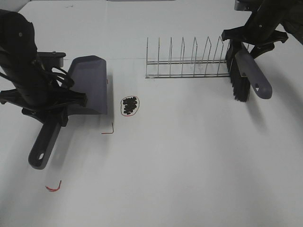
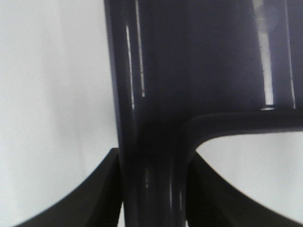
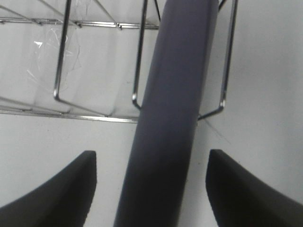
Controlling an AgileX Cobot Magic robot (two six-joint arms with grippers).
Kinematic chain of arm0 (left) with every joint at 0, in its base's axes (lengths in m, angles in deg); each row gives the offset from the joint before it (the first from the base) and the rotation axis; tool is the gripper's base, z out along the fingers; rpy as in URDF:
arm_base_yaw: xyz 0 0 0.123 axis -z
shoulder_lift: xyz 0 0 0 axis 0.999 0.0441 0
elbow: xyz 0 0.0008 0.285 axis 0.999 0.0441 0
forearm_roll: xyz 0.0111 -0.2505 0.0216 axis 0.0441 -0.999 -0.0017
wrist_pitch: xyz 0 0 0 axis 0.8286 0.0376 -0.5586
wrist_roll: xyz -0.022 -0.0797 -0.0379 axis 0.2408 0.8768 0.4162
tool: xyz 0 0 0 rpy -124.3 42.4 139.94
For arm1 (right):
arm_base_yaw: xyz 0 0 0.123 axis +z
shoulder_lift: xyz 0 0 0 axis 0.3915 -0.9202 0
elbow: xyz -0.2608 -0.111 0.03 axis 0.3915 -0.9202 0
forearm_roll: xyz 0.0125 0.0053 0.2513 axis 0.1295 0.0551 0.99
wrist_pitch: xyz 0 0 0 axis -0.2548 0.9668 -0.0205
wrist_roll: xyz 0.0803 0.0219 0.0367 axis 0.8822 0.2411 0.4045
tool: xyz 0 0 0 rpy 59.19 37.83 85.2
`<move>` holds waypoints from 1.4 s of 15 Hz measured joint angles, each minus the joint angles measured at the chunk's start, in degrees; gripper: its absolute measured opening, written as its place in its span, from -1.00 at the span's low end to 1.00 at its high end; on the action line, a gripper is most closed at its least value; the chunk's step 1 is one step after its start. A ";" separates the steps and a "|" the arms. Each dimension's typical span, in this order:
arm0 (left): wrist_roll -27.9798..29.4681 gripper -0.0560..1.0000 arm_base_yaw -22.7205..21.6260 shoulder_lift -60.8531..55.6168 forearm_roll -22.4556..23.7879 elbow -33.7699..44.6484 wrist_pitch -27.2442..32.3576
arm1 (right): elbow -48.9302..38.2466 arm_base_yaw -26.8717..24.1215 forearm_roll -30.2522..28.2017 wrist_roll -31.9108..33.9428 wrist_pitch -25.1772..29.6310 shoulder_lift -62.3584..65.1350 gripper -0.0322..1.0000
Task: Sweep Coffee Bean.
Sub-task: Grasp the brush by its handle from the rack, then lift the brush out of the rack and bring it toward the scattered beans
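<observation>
The coffee beans lie in a small dark pile inside a thin red loop on the white table. The grey dustpan sits just left of them, with its open edge facing the pile. My left gripper is shut on the dustpan handle, and its fingers press against both sides. The brush stands at the right end of the wire rack, bristles down. My right gripper is open around the brush handle, with gaps on both sides of it.
A wire dish rack stands behind the beans, to their right; it also shows in the right wrist view. A short red string bit lies by the dustpan's front corner. Another red bit lies near the table's front left.
</observation>
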 joint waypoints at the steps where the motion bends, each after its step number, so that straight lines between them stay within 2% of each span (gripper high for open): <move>1: 0.00 -0.27 0.00 0.00 0.00 0.00 0.00 | 0.00 0.00 -0.46 0.00 -1.32 -0.23 0.07; 5: 0.00 -0.27 0.00 0.00 0.00 0.00 0.00 | 0.06 0.00 -1.38 0.00 -2.58 -0.80 -0.13; 6: 0.00 -0.27 0.00 0.00 0.00 0.00 0.00 | 0.17 0.00 -1.38 0.00 -2.29 -1.49 -0.33; 7: 0.00 -0.27 0.00 0.00 0.00 0.00 0.00 | 0.17 -0.06 -1.55 -0.06 -1.89 -1.60 -0.43; 13: 0.00 -0.27 0.00 0.00 0.00 0.00 0.00 | 0.17 -0.06 -3.09 1.43 0.40 -0.29 -0.43; 17: 0.00 -0.27 0.00 0.00 0.00 0.00 0.00 | 0.17 -0.06 -3.50 1.95 1.89 7.10 -0.43; 21: -0.17 -0.27 0.00 0.00 0.00 0.00 0.00 | 0.17 -0.06 -3.61 2.29 9.51 13.75 -0.43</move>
